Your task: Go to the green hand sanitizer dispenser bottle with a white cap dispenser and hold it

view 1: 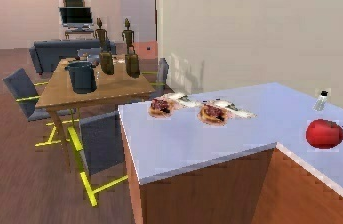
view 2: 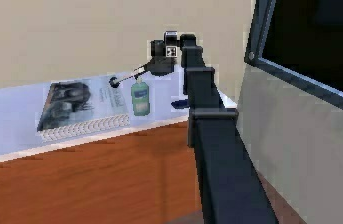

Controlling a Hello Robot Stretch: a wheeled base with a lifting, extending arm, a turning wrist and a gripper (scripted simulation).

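Note:
A small pale-green bottle with a lighter top [view 2: 140,97] stands on the pale blue countertop [view 2: 19,135], near its edge. The gripper [view 2: 127,76] is at the end of the dark arm [view 2: 205,110], just above and right of the bottle's top. I cannot tell whether it touches the bottle or holds anything.
A spiral-bound book [view 2: 77,106] lies left of the bottle. A dark framed panel [view 2: 309,40] rises at the right. Ahead, the counter [view 1: 179,145] carries two plates of food [view 1: 215,112], a red round thing [view 1: 325,133] and a small shaker [view 1: 321,99]. Beyond stand a wooden dining table [view 1: 89,92] and grey chairs [view 1: 101,140].

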